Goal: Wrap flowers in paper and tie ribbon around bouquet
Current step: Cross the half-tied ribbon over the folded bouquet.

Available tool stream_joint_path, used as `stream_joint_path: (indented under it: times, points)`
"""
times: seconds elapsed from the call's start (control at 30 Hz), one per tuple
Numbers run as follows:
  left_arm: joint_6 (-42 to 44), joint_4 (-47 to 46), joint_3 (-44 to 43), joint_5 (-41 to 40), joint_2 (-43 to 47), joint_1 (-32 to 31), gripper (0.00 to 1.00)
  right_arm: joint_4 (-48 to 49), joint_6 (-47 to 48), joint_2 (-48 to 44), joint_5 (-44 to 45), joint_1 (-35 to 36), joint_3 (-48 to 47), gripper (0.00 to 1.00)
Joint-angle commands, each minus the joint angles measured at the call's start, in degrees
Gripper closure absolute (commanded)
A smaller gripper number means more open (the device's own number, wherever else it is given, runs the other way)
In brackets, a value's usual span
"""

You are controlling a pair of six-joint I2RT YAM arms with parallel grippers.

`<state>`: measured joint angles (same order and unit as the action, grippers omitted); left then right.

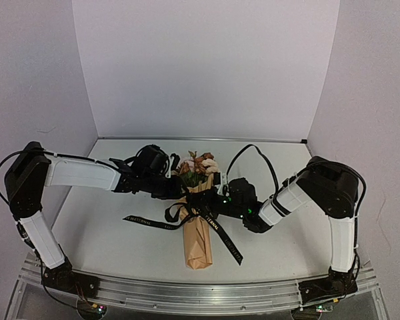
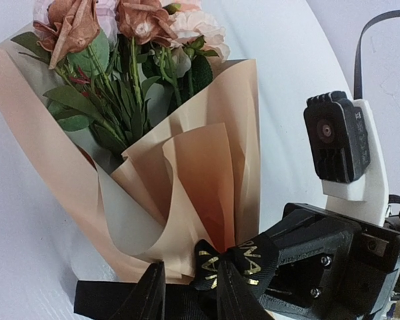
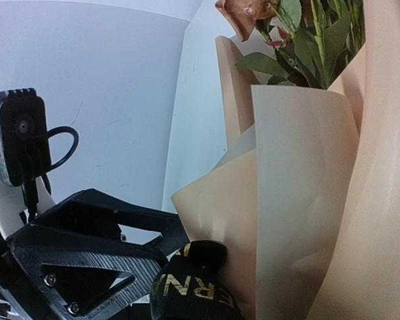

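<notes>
Nearest us a silver metal rail (image 1: 187,288) carries both arm bases. Beyond it the slim tan paper-cone bouquet (image 1: 199,243) lies on the white desk (image 1: 100,233), narrow end near, pink, cream and rust blooms (image 1: 199,165) far. A black satin ribbon with gold lettering (image 1: 147,220) crosses its middle, tails trailing left and near-right. The right gripper (image 1: 212,200) is pinched closed on the ribbon; the left gripper (image 1: 179,191) meets the same spot, but we cannot tell its opening. Pale blank walls (image 1: 207,67) surround the desk.
</notes>
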<state>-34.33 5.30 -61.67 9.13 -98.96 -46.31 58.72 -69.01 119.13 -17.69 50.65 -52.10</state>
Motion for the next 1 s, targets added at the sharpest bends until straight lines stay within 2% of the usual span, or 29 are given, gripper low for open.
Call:
stream_joint_path:
  times: [0.0,0.27,0.47,0.97]
  points:
    - [-1.4,-3.0,0.2,-0.1,3.1,1.0,0.71,2.6,0.4,0.7,-0.5,-0.1,-1.5,1.0]
    - [-3.5,-5.1,1.3,7.4,2.1,2.5,0.71,2.7,0.2,1.0,-0.5,-0.2,-1.7,1.0]
    - [-4.1,-8.0,0.9,13.0,0.3,2.5,0.67,2.6,0.1,1.2,-0.6,-0.1,-1.8,1.0]
    - [-7.2,-8.0,1.2,12.5,-2.0,3.6,0.68,2.6,0.2,1.1,-0.4,-0.2,-1.7,1.0]
